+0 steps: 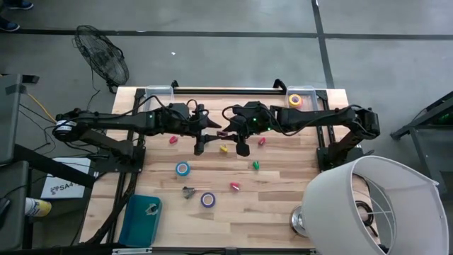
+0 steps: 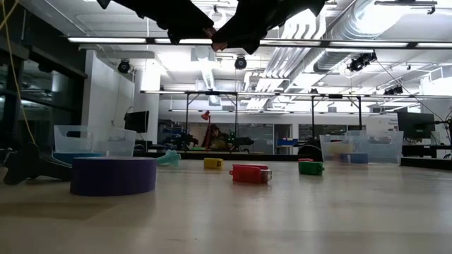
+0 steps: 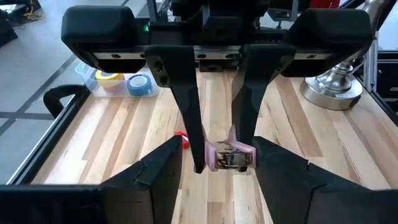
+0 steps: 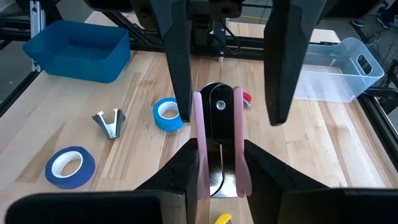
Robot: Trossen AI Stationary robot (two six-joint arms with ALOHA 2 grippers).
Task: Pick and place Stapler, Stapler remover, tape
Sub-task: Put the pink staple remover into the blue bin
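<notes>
Pink stapler [image 4: 219, 144] clamped in right tool [image 4: 217, 180]; left tool [image 3: 217, 158] parted around it.

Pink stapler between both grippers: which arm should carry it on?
Right. The right gripper clamps the pink stapler; the left gripper stands open around it.

Even overhead lighting; the wooden table [image 1: 283, 184] is uniformly bright in the high view, with only soft, short shadows beneath the arms. In the low view, ceiling strip lights [image 2: 296, 42] glare white, the arms at the upper edge are reduced to black silhouettes, and the near purple tape roll [image 2: 113, 175] and foreground tabletop are blurred. Both wrist views are sharp at centre, with table edges splaying outward at the margins
</notes>
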